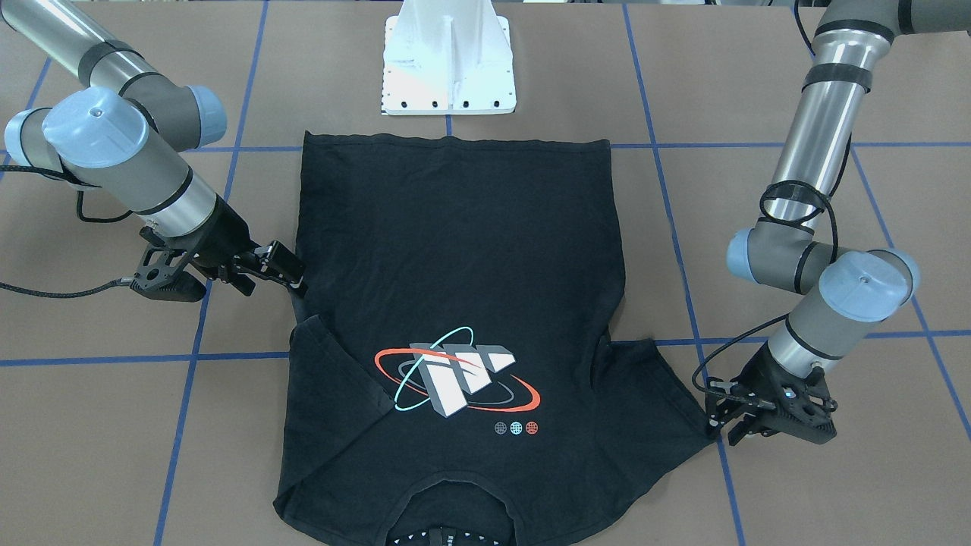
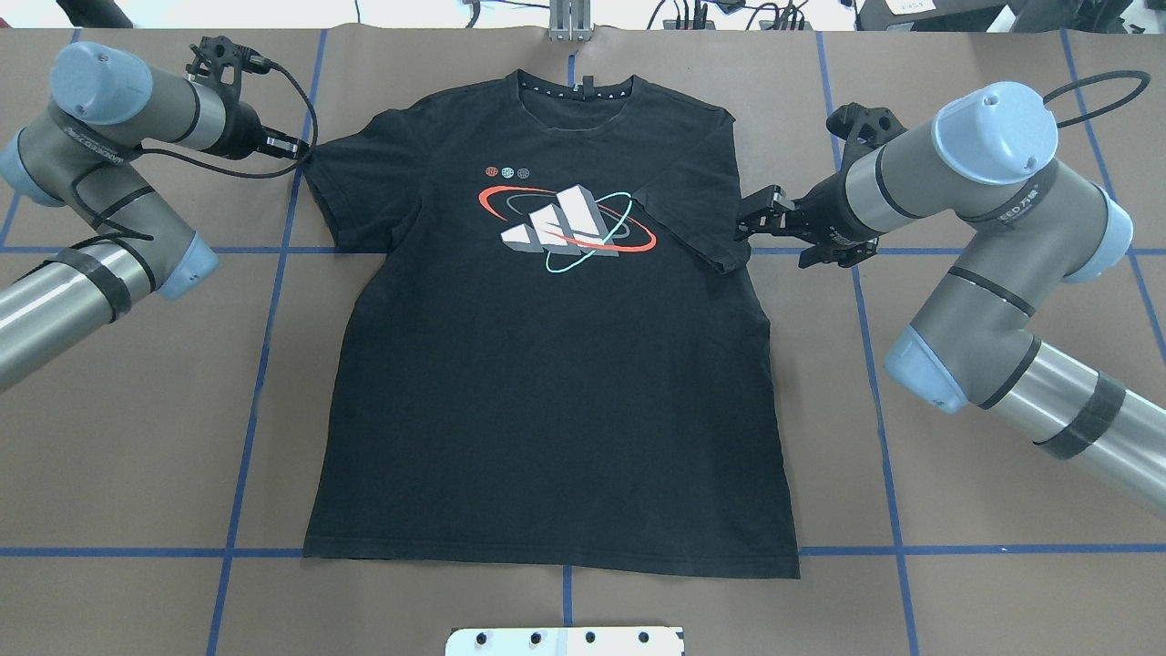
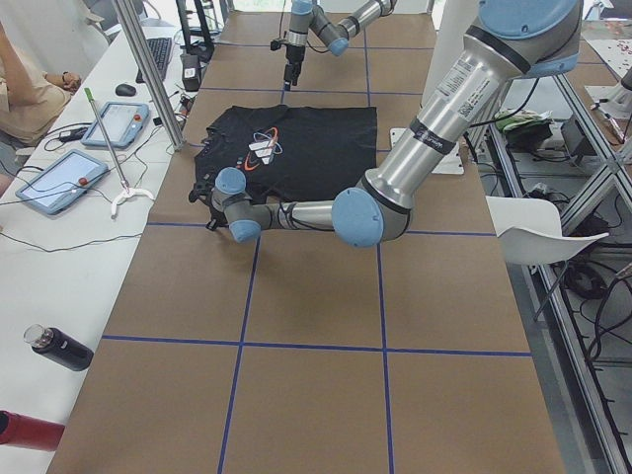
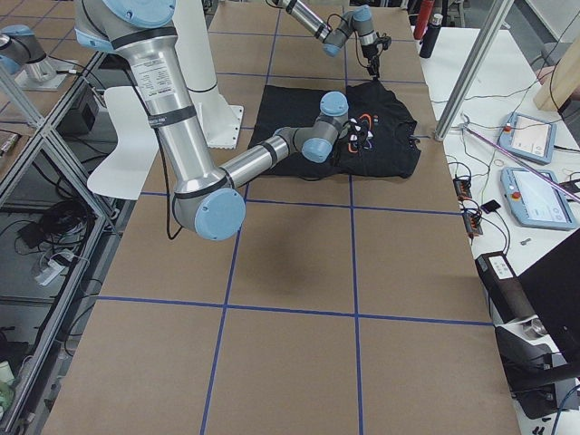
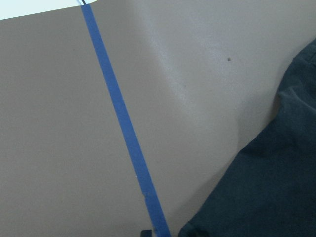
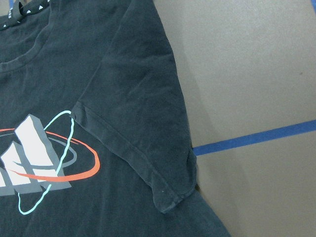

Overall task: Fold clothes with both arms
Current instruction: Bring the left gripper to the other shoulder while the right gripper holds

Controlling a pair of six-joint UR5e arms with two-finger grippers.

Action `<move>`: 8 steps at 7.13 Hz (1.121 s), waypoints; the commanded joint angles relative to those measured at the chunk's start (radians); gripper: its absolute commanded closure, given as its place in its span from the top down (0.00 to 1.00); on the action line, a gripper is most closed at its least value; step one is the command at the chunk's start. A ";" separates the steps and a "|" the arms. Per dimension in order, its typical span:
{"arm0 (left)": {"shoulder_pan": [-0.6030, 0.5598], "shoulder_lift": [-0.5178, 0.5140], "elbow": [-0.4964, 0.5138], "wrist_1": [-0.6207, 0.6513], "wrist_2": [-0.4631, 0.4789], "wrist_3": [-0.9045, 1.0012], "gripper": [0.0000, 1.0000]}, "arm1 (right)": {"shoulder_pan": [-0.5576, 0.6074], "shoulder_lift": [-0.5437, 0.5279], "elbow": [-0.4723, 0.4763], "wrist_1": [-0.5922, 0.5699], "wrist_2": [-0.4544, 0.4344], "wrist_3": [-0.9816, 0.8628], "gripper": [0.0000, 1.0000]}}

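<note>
black t-shirt [image 2: 547, 410], grey, orange, teal graphic [image 2: 565, 223]

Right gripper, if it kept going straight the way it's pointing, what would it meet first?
Probably the folded-in sleeve of the black T-shirt, right beside the right gripper; its height over the cloth is unclear.

Black tee [image 2: 547, 410] flat, print up, right sleeve folded in; left arm [image 2: 137, 105], right arm [image 2: 920, 178] low by the sleeves
</note>
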 commanded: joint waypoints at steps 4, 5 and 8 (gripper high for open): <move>-0.020 -0.001 -0.010 0.000 -0.053 -0.002 0.00 | 0.000 0.009 0.002 0.001 0.001 0.018 1.00; -0.040 0.006 -0.051 0.003 -0.101 -0.005 0.00 | 0.000 0.009 0.002 0.001 0.001 0.018 1.00; -0.035 0.059 -0.267 0.022 -0.169 -0.226 0.00 | -0.002 0.010 0.000 0.002 0.000 0.016 1.00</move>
